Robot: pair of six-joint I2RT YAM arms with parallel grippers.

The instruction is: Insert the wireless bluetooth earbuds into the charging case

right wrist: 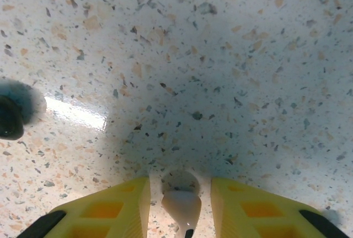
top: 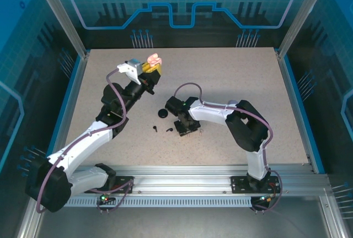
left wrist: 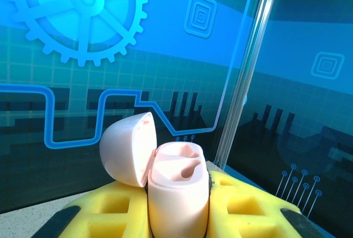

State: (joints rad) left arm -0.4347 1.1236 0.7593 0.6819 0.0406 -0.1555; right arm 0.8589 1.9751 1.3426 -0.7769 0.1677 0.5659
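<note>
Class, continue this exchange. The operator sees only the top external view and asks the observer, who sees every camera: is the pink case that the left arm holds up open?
Observer: Yes. The left wrist view shows the pale pink, egg-shaped plastic charging case with its lid hinged open to one side.
Operator: Anything in it?
Observer: No earbud; its recessed top is bare.
Operator: What is under the right fingers?
Observer: The right wrist view shows a tiny pale stemmed earbud on the speckled table, lying between them with a gap either side.
</note>
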